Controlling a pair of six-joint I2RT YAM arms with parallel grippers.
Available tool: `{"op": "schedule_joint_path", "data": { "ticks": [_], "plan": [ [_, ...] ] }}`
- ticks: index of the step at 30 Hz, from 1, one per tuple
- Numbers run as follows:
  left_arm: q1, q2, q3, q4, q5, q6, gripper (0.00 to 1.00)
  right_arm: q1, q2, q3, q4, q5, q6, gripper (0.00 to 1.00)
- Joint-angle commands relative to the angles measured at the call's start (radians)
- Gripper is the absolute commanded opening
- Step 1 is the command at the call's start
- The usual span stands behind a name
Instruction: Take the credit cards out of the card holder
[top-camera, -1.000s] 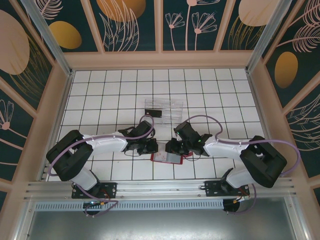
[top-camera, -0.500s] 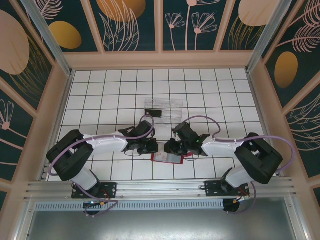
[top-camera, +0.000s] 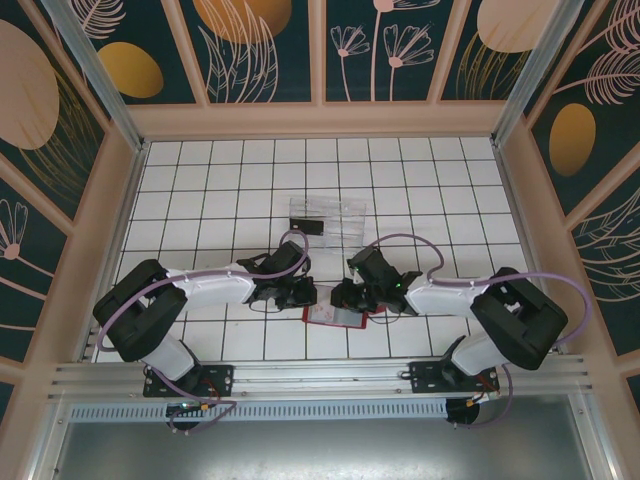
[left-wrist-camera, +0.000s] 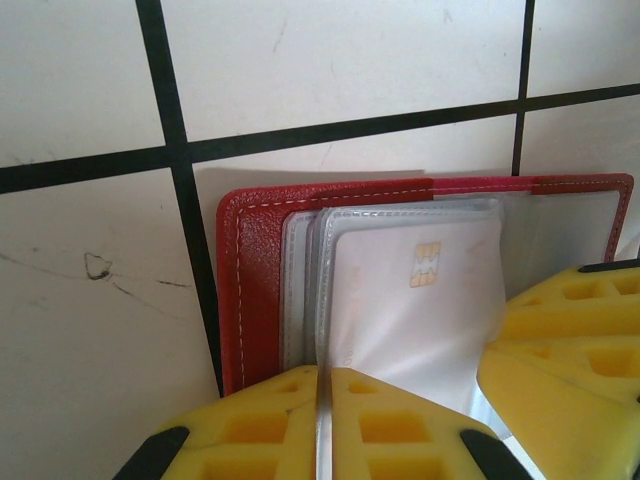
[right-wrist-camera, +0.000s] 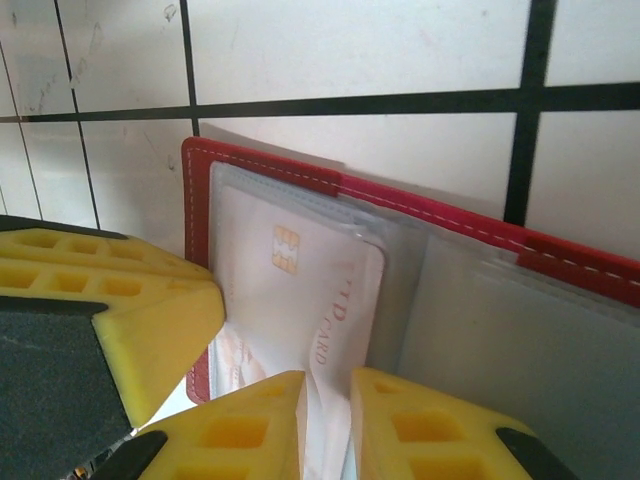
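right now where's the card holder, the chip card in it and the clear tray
card holder (left-wrist-camera: 250, 290) left wrist view, red left border
chip card (left-wrist-camera: 415, 320) left wrist view, face below the chip
clear tray (top-camera: 335, 213) top external view, its middle

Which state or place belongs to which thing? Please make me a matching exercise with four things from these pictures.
1 red folding card holder
2 white chip card
3 clear ridged plastic tray
4 small dark flat card

A at the tray's near-left corner
B lying open
C farthest back
D tucked inside the holder

Pairs: 1-B, 2-D, 3-C, 4-A
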Motion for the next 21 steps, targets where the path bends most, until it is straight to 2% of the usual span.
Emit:
{"op": "schedule_joint_path", "data": {
  "ticks": [1,6,13,21],
  "plan": [
    [-0.005,0.037,-0.026,-0.061,-0.015,-0.009,0.1,-0.008,-0.022,-0.02,-0.015,0.011,0.013,0.2],
    [-0.005,0.035,-0.024,-0.06,-0.014,-0.011,0.1,-0.008,-0.022,-0.03,-0.005,0.007,0.017,0.2],
    [-0.006,0.035,-0.025,-0.062,-0.011,-0.009,0.1,-0.008,0.008,-0.027,0.045,-0.023,0.025,0.13],
    [-0.006,0.039,-0.022,-0.06,-0.006,-0.009,0.1,-0.008,0.02,-0.023,0.052,-0.036,0.022,0.15]
  ]
}}
